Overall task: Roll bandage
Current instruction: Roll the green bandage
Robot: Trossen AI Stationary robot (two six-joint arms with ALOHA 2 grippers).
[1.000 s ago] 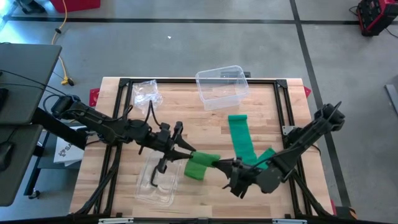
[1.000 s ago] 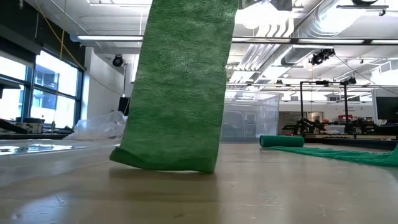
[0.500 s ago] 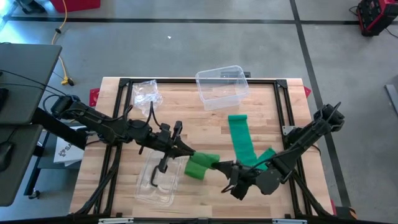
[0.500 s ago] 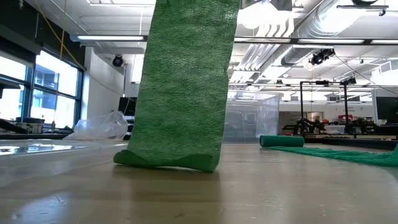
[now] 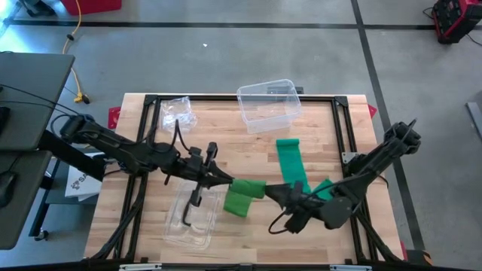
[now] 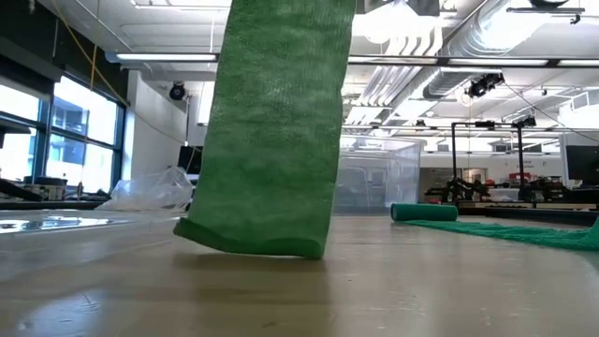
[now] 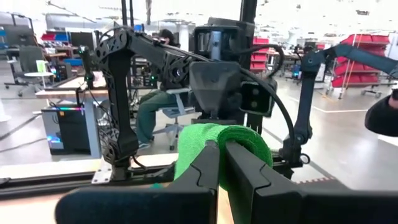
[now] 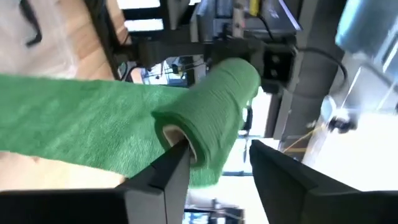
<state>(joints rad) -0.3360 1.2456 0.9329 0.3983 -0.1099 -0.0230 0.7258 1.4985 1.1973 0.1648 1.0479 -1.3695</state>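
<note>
A green bandage roll (image 5: 250,187) hangs above the table's middle, between my two grippers. My left gripper (image 5: 228,181) is shut on its left end. My right gripper (image 5: 273,191) stands open at the roll's right end, one fingertip (image 8: 180,149) at the mouth of the pale core (image 8: 176,132); whether it touches, I cannot tell. A loose strip (image 6: 271,122) hangs from the roll, and its lower edge (image 6: 253,245) meets the wood. More bandage (image 5: 290,162) lies flat toward the right, with its far end curled (image 6: 424,212). My left gripper holds the roll's left end (image 7: 219,138) between its two shut fingers, which come in level from the table's left and lie along the roll's axis. The fingers hide the spot itself. The roll is level and clear of the table, with the strip hanging below it.
A clear plastic box (image 5: 269,104) stands at the far middle and a crumpled clear bag (image 5: 178,111) at the far left. A clear plastic package (image 5: 188,218) lies near the front left. A person (image 7: 155,93) sits in the room beyond the table.
My right gripper has rolled about its own axis, risen a little and opened, letting go of the roll's right end. The roll stays up in my left gripper. The hanging strip's lower edge still rests on the table.
</note>
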